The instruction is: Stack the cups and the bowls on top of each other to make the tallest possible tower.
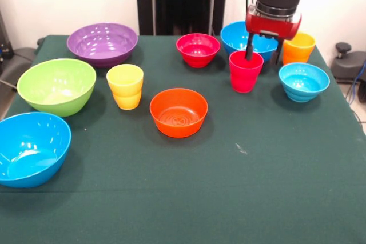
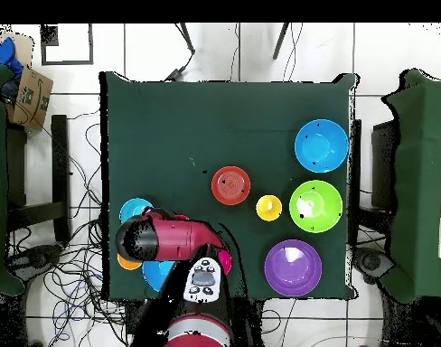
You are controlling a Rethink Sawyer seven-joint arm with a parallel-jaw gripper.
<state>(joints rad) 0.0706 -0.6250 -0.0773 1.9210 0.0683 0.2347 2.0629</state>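
My gripper is open and low over the red-pink cup. One finger reaches inside its rim and the other stands outside on the right. The orange cup and the small light blue bowl are to the right, with a blue bowl behind. The small red bowl, orange bowl, yellow cup, purple bowl, lime green bowl and a large blue bowl stand singly. No tower shows. In the overhead view the arm hides the red-pink cup.
All pieces sit upright on the dark green tablecloth. The broad front part of the cloth holds only the large blue bowl at the left. In the overhead view cables lie on the floor round the table, and a cardboard box sits at the upper left.
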